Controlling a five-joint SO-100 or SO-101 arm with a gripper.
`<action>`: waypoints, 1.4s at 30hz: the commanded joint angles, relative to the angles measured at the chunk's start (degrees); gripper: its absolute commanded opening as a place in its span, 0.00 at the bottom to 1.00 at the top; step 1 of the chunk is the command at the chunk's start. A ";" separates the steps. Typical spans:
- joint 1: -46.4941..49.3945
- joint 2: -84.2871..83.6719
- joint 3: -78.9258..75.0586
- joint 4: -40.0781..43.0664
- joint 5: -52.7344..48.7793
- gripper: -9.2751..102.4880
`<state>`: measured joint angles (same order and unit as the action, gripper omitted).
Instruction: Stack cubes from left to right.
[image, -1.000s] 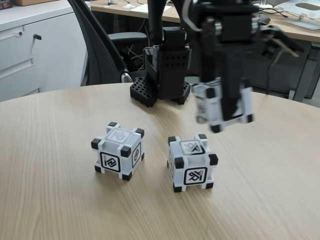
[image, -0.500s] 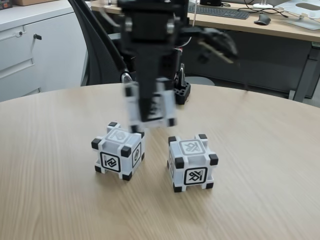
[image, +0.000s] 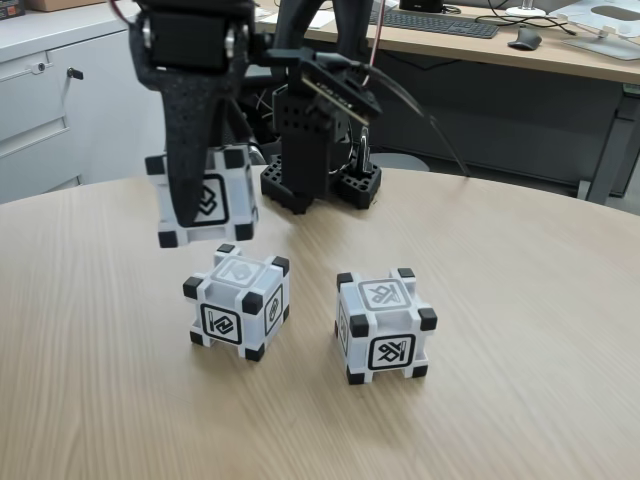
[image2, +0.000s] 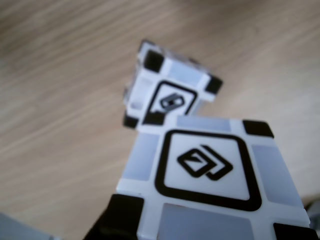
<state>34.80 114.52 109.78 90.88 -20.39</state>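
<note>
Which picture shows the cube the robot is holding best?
The fixed view: the held cube hangs whole in the gripper, just above the left cube. The wrist view shows only its one big face, cut off.

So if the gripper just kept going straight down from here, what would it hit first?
Probably the left cube on the table: the gripper holds a cube just above it, slightly left of centre. Depth is unclear, so it might clip only an edge.
</note>
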 joint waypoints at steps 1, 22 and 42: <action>0.53 2.29 -2.11 -0.62 0.44 0.08; 0.09 -3.78 -2.46 -0.79 4.83 0.08; 0.18 -4.57 -1.93 -0.79 4.57 0.11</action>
<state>34.89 108.72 109.78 90.88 -15.82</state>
